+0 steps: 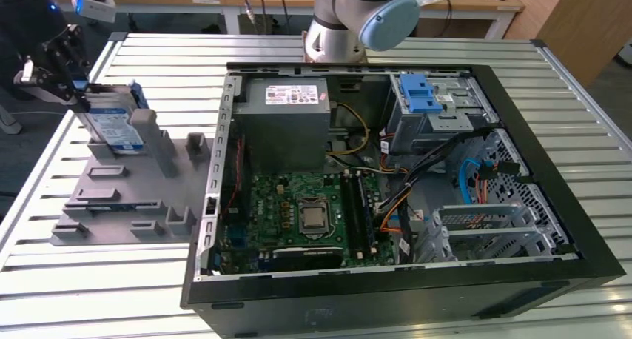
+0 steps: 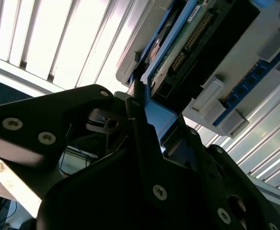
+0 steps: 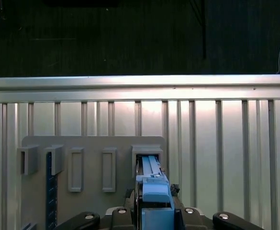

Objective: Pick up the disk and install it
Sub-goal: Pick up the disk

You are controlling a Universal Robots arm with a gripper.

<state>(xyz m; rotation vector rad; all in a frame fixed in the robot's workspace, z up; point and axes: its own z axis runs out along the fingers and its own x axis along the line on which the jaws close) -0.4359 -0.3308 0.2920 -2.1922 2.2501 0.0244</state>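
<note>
Gripper (image 1: 74, 84) narrow, clamped on the blue-railed upper end of the disk (image 1: 109, 124). Disk hangs straight below the gripper, on edge, long axis upright. Its lower end sits in a slot of the grey rack (image 1: 129, 198), near the bench (image 1: 99, 280) edge at the exterior view's left. Open computer case (image 1: 395, 287) lies well apart, toward the exterior view's right.

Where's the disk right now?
On the exterior view's left, the disk stands upright in the grey rack beside the open computer case, gripper clamped on it.
</note>
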